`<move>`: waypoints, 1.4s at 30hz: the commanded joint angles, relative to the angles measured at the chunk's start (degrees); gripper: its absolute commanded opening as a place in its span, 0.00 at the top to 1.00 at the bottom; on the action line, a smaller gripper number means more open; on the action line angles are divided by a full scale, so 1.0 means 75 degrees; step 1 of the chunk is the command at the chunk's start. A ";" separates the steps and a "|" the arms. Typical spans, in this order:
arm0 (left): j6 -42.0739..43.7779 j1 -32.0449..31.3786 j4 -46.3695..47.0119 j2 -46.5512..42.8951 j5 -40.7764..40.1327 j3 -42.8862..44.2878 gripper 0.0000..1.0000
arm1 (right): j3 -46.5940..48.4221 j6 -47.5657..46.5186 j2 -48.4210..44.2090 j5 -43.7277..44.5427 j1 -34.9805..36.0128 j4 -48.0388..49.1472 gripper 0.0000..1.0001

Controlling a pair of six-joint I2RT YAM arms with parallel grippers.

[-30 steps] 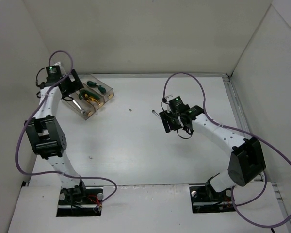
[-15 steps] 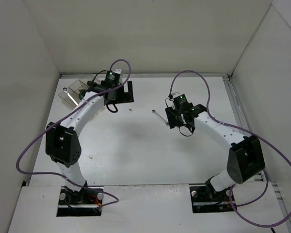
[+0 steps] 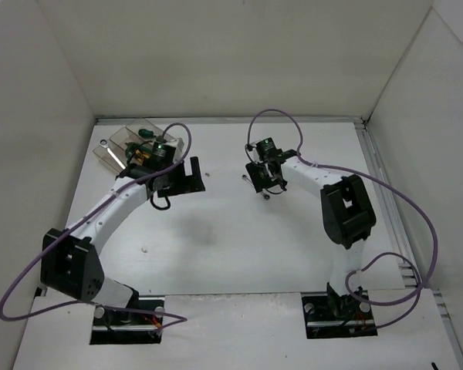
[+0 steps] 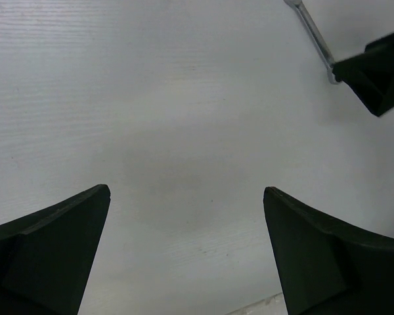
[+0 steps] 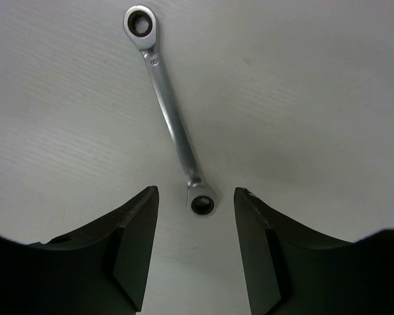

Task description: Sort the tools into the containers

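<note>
A slim silver wrench (image 5: 171,118) lies flat on the white table. Its lower ring end sits between the open fingers of my right gripper (image 5: 197,197), which touch nothing. From above, the right gripper (image 3: 263,180) hovers over the wrench (image 3: 247,179) and hides only its middle. My left gripper (image 3: 193,173) is open and empty over bare table (image 4: 184,131), to the left of the wrench (image 4: 312,33). The clear bins (image 3: 131,139) stand at the far left and hold a green-handled screwdriver (image 3: 144,134) and a yellow-handled tool (image 3: 137,159). A silver wrench end (image 3: 103,144) sticks out of the left bin.
White walls close the table on the left, back and right. The left arm's link (image 3: 116,200) crosses in front of the bins. A purple cable (image 3: 274,116) loops above the right gripper. A tip of the right gripper (image 4: 381,72) shows in the left wrist view.
The left arm has swung away from the bins, right and nearer, toward the table's middle. The right gripper has shifted toward the back, over the wrench, with its jaws open around the wrench's end.
</note>
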 commanded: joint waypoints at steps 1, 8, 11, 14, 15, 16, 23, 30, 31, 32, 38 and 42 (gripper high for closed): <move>0.0111 0.0170 0.0396 -0.0842 0.0305 -0.0314 0.00 | 0.0824 -0.0379 0.0475 -0.0245 -0.0157 0.0301 0.54; 0.0217 0.0429 0.0337 -0.1452 0.0376 -0.0854 0.00 | 0.1049 -0.0403 0.1227 -0.0268 -0.0169 0.0278 0.54; 0.0240 0.0498 0.0302 -0.1499 0.0376 -0.0912 0.00 | 0.0804 -0.0415 0.1263 -0.0315 -0.0181 0.0278 0.54; 0.0252 0.0499 0.0337 -0.1464 0.0422 -0.0971 0.00 | 0.0686 -0.0661 0.1169 -0.0327 -0.0123 0.0231 0.56; 0.0252 0.0569 0.0349 -0.1441 0.0446 -0.0971 0.00 | 0.0674 -0.0696 0.1169 -0.0315 -0.0076 0.0208 0.59; 0.0275 0.0569 0.0360 -0.1406 0.0469 -0.0971 0.00 | 0.0686 -0.0708 0.1169 -0.0315 -0.0076 0.0172 0.60; 0.0369 0.0640 0.0396 -0.1382 0.0575 -0.0925 0.00 | 0.1131 -0.0848 0.1426 -0.0409 -0.0075 -0.0366 1.00; 0.0264 0.0640 0.0746 -0.1359 0.0856 -0.0959 0.00 | 0.0746 -0.0532 0.0795 -0.0724 -0.0005 -0.0355 1.00; 0.0217 0.0640 0.0817 -0.1324 0.0879 -0.0983 0.00 | 0.0687 -0.0521 0.0654 -0.0725 0.0053 -0.0332 1.00; 0.0159 0.0640 0.0887 -0.1277 0.0938 -0.1018 0.00 | 0.0605 -0.0300 0.0398 -0.0737 0.0158 -0.0262 1.00; -0.0685 0.0640 0.1987 -0.0926 0.1922 -0.1100 0.00 | 0.0265 0.0018 -0.0423 -0.1193 0.0487 -0.0086 1.00; -0.1235 0.0464 0.2364 -0.0680 0.2110 -0.0913 0.00 | 0.0089 0.0112 -0.0904 -0.1311 0.0627 -0.0051 1.00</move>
